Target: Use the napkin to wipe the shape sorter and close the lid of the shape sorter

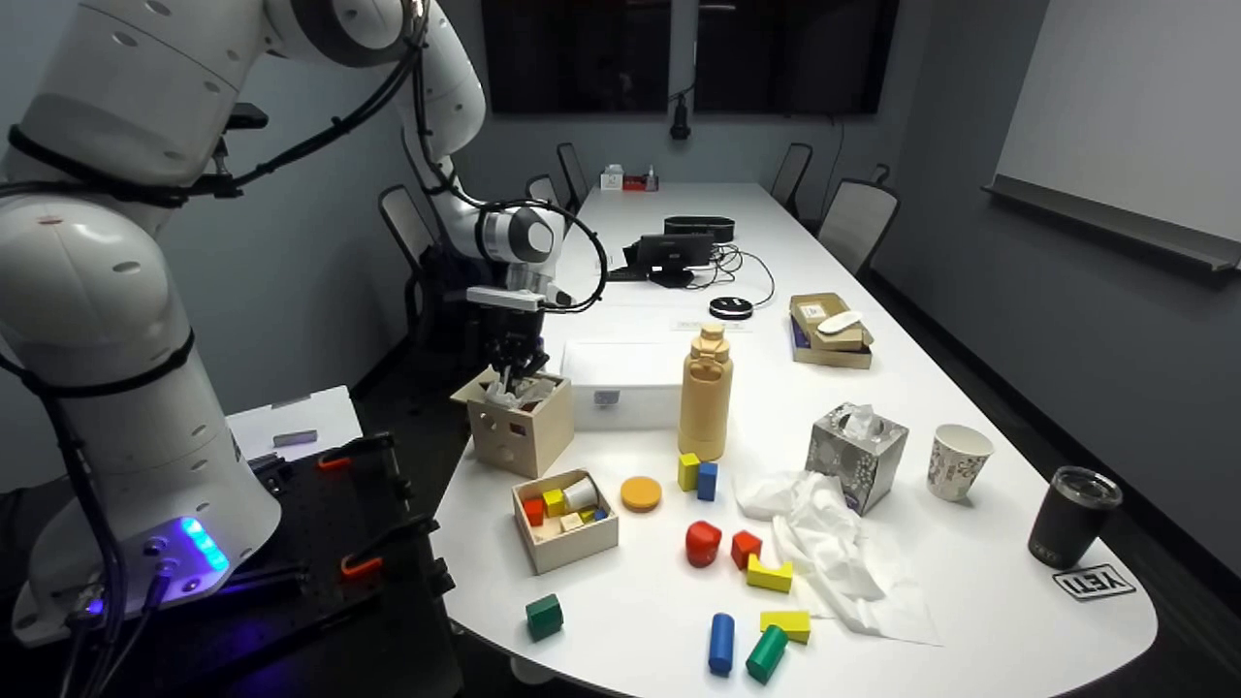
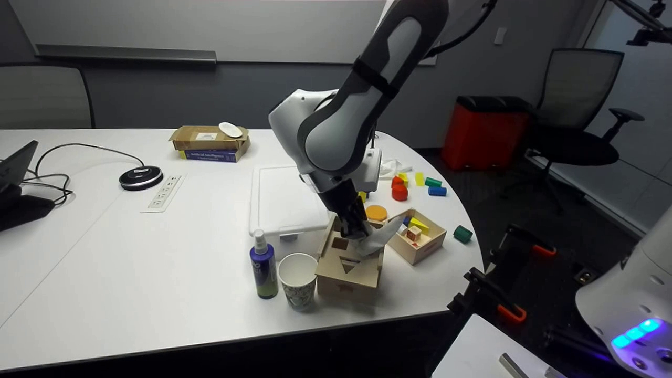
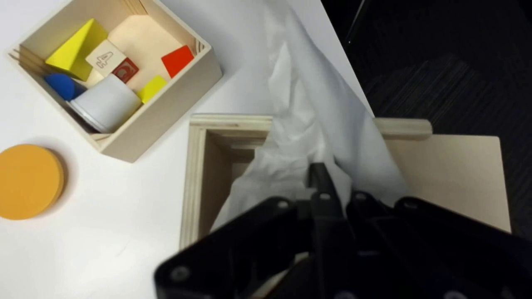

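Observation:
The shape sorter (image 1: 524, 441) is a light-wood cube box near the table edge; it also shows in an exterior view (image 2: 346, 290) and the wrist view (image 3: 192, 182). Its lid (image 2: 341, 265), with cut-out holes, is open and slopes outward on one side; it shows at the right in the wrist view (image 3: 457, 174). My gripper (image 3: 321, 174) points down into the box opening, also seen in both exterior views (image 1: 517, 357) (image 2: 356, 228). It is shut on the white napkin (image 3: 286, 166). Part of the napkin lies inside the box and part hangs over the rim. The box floor is mostly hidden.
A low tray of coloured blocks (image 1: 567, 555) and an orange disc (image 1: 640, 493) lie near the box. A white plastic case (image 1: 620, 378), a paper cup (image 2: 297, 283) and a spray bottle (image 2: 264, 268) stand close. A tan bottle (image 1: 706, 402), loose blocks and another white sheet (image 1: 834, 548) are farther off.

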{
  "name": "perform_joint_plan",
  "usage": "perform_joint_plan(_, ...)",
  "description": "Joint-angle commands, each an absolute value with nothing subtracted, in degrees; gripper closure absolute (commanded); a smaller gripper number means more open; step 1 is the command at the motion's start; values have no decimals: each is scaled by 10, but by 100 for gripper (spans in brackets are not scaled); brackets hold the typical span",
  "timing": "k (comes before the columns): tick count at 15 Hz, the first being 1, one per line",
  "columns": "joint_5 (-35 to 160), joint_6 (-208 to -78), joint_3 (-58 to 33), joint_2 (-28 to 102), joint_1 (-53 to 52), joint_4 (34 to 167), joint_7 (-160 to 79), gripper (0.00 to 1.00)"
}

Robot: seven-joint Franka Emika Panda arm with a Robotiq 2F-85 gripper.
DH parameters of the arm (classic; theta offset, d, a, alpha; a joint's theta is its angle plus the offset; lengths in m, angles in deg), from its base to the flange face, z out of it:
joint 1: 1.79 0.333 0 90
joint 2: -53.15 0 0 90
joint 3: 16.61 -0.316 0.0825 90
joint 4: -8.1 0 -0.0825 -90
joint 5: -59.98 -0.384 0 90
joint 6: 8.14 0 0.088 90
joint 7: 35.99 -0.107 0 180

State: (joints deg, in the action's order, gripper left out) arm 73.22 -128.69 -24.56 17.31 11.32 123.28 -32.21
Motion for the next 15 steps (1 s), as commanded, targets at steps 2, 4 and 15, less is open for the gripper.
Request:
perform_joint_plan(2,705,-1276,-267,196,100,1256,-284,100)
perform_joint_plan(4,699,-1301,-271,200,100,1262,-282,100)
perform_joint_plan(15,774,-1310,-260,226,114,1284,-276,100)
